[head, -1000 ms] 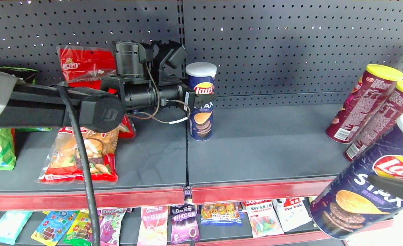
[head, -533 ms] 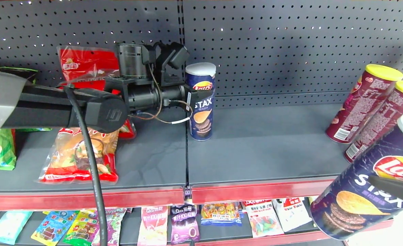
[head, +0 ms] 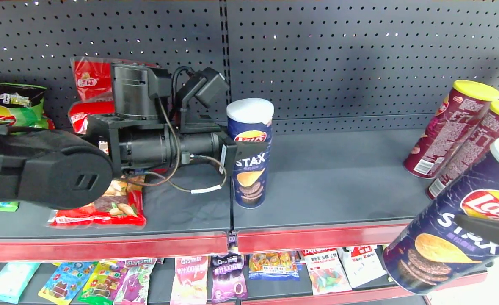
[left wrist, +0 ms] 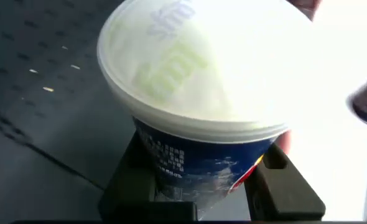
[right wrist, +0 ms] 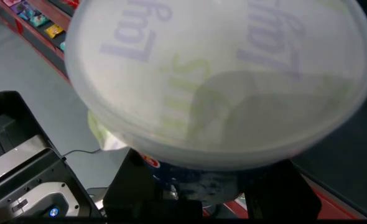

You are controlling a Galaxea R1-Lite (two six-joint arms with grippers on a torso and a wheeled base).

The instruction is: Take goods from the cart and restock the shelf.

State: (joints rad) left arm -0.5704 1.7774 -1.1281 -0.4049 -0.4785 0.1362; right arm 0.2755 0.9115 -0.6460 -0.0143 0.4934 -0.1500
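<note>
A blue chip can [head: 249, 152] with a white lid stands upright over the grey shelf [head: 329, 182], near its middle seam and toward the front edge. My left gripper [head: 247, 156] is shut on its middle from the left; in the left wrist view the can [left wrist: 196, 124] sits between the black fingers [left wrist: 130, 183] of the gripper [left wrist: 202, 186]. A second blue chip can [head: 448, 228] hangs tilted at the lower right, in front of the shelf, with my right gripper [head: 480, 231] shut on it. The right wrist view shows its lid [right wrist: 221, 74] above the gripper [right wrist: 202, 193].
Two dark red cans [head: 448, 127] with yellow lids lean at the shelf's right end. Snack bags [head: 101, 203] lie on the left part, behind and under my left arm. A red lip [head: 317, 239] edges the shelf front. Small packets [head: 228, 275] fill the shelf below.
My left arm has drawn the blue can from the back of the shelf toward the front edge. The right arm and its can have hardly moved.
</note>
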